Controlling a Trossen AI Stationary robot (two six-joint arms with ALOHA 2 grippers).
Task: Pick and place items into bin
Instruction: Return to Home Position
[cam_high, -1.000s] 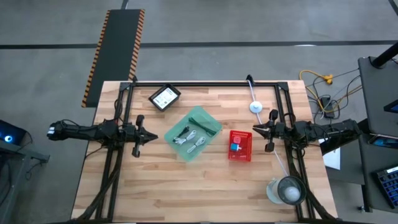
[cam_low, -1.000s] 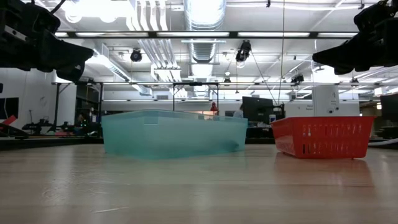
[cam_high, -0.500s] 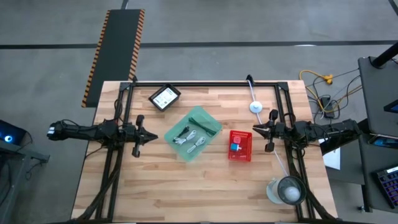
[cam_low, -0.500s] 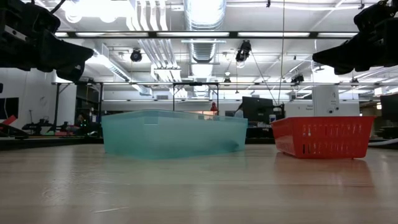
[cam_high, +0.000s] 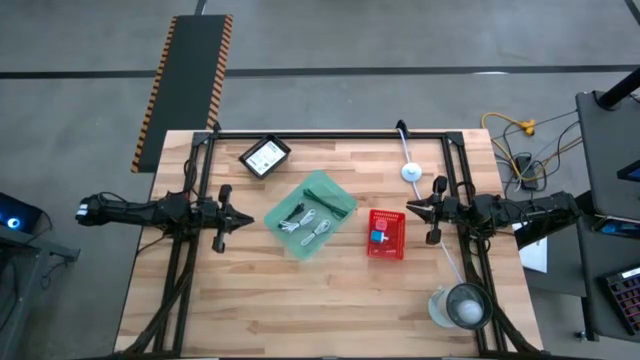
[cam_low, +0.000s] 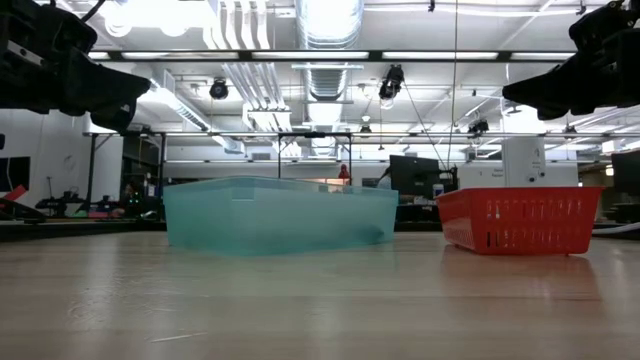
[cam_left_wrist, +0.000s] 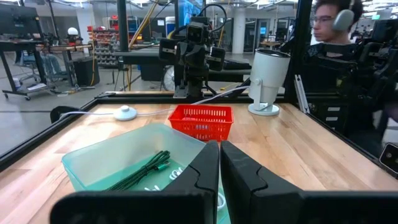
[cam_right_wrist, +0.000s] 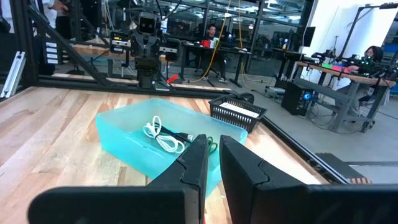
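Wooden table (cam_high: 300, 300) holds three bins, with items lying in each: the white cable (cam_high: 314, 229) in the green bin (cam_high: 338, 190), a blue adapter (cam_high: 379, 238) in the red bin (cam_high: 390, 251), and a white box (cam_high: 266, 155) in the black bin (cam_right_wrist: 231, 119) near the far edge. Sorting looks complete and the step in hand is judged to be the return to rest. The left gripper (cam_high: 240, 217) hangs left of the green bin and the right gripper (cam_high: 413, 210) right of the red bin, each with fingers drawn almost together on nothing, so the next move calls only for parking both arms clear of the bins. Beyond the table lies an open workshop with desks, ceiling ducts and a person (cam_left_wrist: 329, 43) in headphones.
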